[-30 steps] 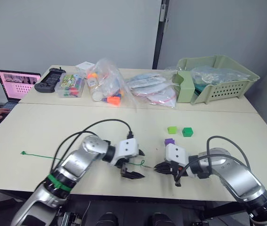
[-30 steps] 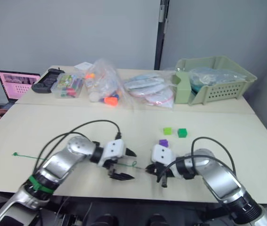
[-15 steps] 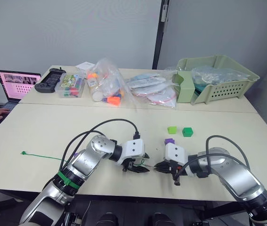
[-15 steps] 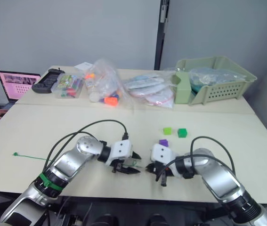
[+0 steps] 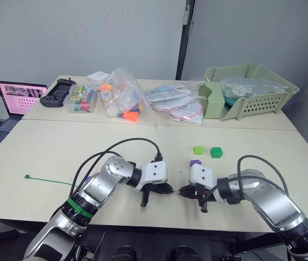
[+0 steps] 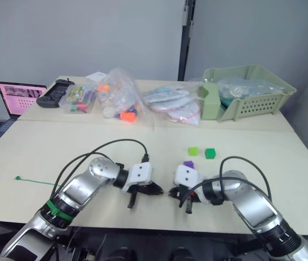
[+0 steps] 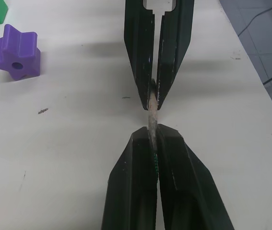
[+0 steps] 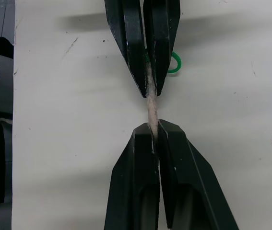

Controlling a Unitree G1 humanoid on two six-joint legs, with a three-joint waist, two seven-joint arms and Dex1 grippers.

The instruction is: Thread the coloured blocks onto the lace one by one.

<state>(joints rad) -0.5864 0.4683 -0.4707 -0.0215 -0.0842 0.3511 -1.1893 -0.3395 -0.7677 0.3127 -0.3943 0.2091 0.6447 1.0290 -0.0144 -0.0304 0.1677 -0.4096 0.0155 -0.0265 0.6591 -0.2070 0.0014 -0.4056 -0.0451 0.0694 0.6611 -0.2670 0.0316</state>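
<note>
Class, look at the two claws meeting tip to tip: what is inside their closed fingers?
The lace's pale tip bridges the left claw and right claw. The parts clamped inside are hidden.

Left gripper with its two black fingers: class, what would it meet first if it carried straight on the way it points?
The right gripper, tip to tip with the left gripper; both pinch the lace's stiff pale tip.

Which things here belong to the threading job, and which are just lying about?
Job: lace, its pale tip pinched between both end effectors; purple block; lime block; green block.

Lying about: basket, plastic bags, laptop, controller.
</note>
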